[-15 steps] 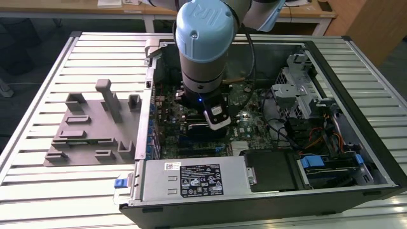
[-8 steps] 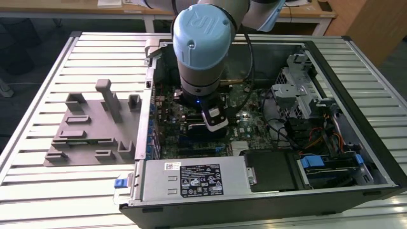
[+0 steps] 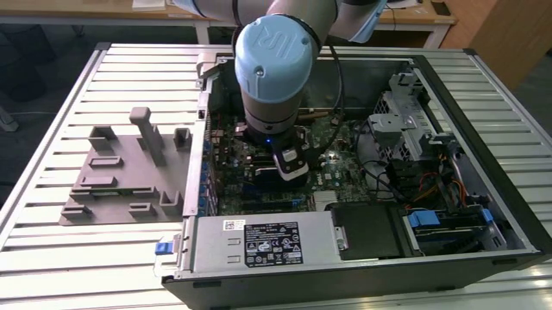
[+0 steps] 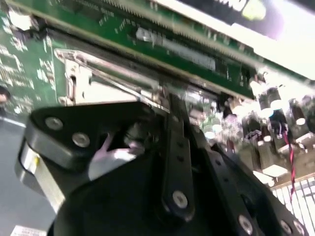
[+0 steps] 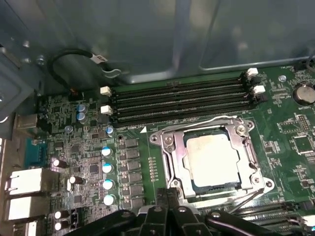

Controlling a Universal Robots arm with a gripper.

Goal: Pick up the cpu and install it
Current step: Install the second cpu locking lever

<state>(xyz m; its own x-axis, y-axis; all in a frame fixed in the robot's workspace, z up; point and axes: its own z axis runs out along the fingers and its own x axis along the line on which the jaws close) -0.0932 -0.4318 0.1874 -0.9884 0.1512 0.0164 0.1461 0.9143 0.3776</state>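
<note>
Silver-topped, one flat square cpu point(image 5: 214, 160) sits inside the steel socket frame point(image 5: 170, 157), beside four black memory slots point(image 5: 179, 101). The black gripper point(image 5: 170, 216) is closed.

Slatted table point(image 3: 52, 116): computer case point(image 3: 483, 258), grey holder point(image 3: 121, 174)

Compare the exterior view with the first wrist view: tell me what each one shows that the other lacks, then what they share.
Exterior view alone: the whole open computer case on a slatted table, the grey holder block, the power supply and the arm reaching down inside. First wrist view alone: the cpu seated in its socket frame, and the empty memory slots. Shared: the green motherboard.
</note>
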